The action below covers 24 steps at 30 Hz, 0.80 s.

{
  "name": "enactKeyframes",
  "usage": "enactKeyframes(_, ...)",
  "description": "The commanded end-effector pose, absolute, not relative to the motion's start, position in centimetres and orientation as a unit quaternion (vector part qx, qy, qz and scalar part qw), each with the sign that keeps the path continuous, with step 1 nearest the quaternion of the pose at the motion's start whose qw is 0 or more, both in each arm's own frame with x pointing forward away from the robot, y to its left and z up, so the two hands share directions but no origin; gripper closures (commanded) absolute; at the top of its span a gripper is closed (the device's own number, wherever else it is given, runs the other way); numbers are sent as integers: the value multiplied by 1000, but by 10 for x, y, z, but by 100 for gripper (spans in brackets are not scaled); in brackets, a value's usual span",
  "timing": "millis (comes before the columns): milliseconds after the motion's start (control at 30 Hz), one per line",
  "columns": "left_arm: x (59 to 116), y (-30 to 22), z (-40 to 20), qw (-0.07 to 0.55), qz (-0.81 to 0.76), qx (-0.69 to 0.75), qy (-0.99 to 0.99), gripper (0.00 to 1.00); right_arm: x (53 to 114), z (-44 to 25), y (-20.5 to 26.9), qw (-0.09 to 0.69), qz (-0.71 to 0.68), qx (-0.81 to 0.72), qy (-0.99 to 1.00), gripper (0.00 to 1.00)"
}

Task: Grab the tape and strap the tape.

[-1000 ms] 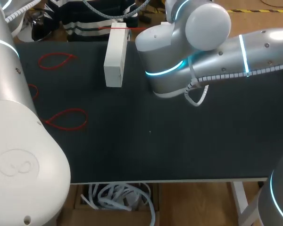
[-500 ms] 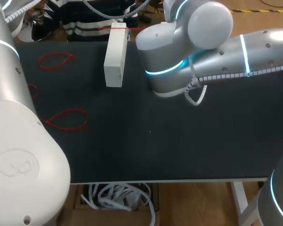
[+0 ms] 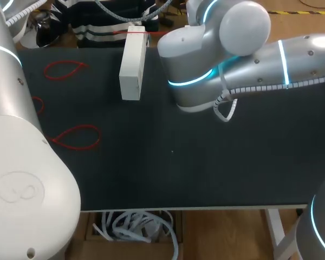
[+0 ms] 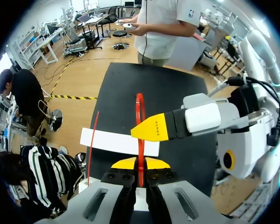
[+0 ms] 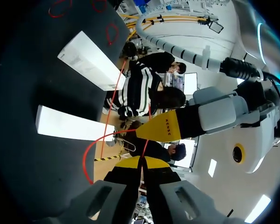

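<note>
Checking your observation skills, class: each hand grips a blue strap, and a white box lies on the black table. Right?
No: the strap is red, not blue. The wrist views show the left hand and right hand gripping it; the white box does lie on the black table.

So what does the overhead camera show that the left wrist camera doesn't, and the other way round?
Only the head view: spare red loops lying flat on the table. Only the left wrist view: the left tool shut on an upright red tape loop, the right tool with its yellow tip beside it. Both: the table, the white box and the right arm.
</note>
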<state>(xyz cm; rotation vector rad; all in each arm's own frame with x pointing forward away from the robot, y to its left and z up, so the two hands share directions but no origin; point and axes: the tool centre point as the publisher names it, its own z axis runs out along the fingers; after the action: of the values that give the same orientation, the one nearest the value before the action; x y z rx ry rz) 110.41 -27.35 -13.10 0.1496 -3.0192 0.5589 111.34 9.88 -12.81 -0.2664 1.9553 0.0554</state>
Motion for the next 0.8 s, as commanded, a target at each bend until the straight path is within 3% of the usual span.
enactKeyframes(33,1105,-275,-129,35,179,49,-982,100,1114,-125,98,546,26,-117,829,100)
enactKeyframes(800,1105,-275,-129,35,179,49,-982,100,1113,-126,105,545,46,-125,828,100)
